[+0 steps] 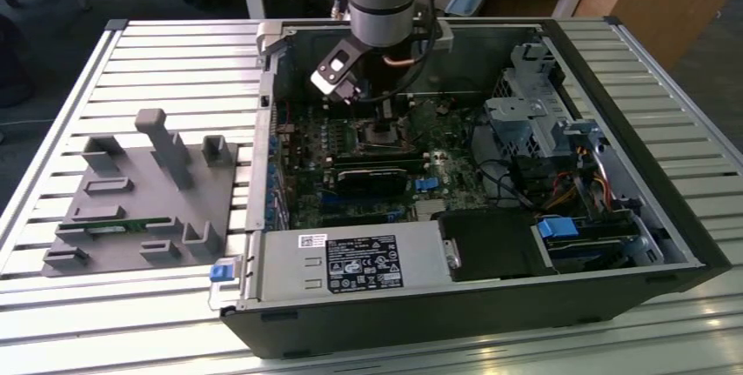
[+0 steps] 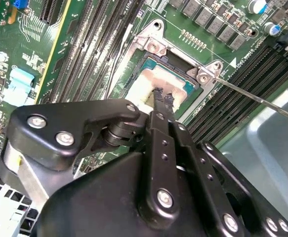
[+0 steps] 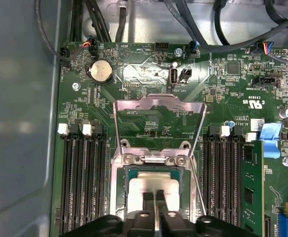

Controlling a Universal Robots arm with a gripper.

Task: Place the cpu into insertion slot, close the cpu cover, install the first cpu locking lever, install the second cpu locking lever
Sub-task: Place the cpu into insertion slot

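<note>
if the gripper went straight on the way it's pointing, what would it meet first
The cpu, lying in its socket with the cpu cover swung up and open. The gripper points at the chip's pale top. Its tips may already be touching the chip, as depth is unclear.

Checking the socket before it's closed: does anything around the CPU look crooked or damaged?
Nothing stands out. The cpu lies flat and square in its socket, the cpu cover stands swung open, and the shut gripper sits over it.
</note>
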